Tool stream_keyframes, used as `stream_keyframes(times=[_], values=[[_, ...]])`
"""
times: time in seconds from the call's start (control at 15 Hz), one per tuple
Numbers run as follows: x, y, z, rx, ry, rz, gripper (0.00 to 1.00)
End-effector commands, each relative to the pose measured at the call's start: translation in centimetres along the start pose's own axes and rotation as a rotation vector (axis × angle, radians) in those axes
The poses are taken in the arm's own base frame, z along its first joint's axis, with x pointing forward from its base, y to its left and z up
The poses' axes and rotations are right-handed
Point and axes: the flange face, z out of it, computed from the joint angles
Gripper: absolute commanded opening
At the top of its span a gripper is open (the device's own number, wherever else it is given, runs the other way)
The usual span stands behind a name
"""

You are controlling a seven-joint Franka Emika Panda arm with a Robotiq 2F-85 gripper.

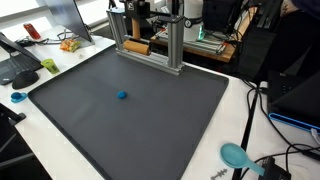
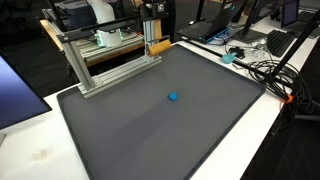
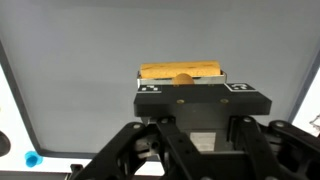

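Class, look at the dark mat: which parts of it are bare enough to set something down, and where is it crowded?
Nearly all the mat is bare around the small blue ball. It is crowded only along the edge by the metal frame, where the tool holds a wooden roller.

Arm at the far edge, gripper half open

The arm is only partly seen in both exterior views, at the far side, behind a frame. The gripper (image 1: pixel 137 28) points down and sits fairly high there; in an exterior view it shows again (image 2: pixel 153 30). In the wrist view the gripper (image 3: pixel 183 78) fills the lower half, dark body below, and its jaws are closed on a yellow roller.
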Motion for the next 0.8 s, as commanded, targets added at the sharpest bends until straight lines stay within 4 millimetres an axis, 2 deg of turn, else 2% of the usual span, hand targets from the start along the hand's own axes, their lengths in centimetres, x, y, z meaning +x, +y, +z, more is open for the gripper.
stream_keyframes(times=[0.0, 0.07, 0.4, 0.73], values=[[0.0, 0.0, -0.1, 0.0, 0.0, 0.0, 0.47], [0.0, 0.0, -0.1, 0.0, 0.0, 0.0, 0.22], [2.7, 0.7, 1.3, 0.022, -0.006, -0.04, 0.22], [6.2, 1.8, 2.6, 0.033, -0.006, -0.097, 0.22]])
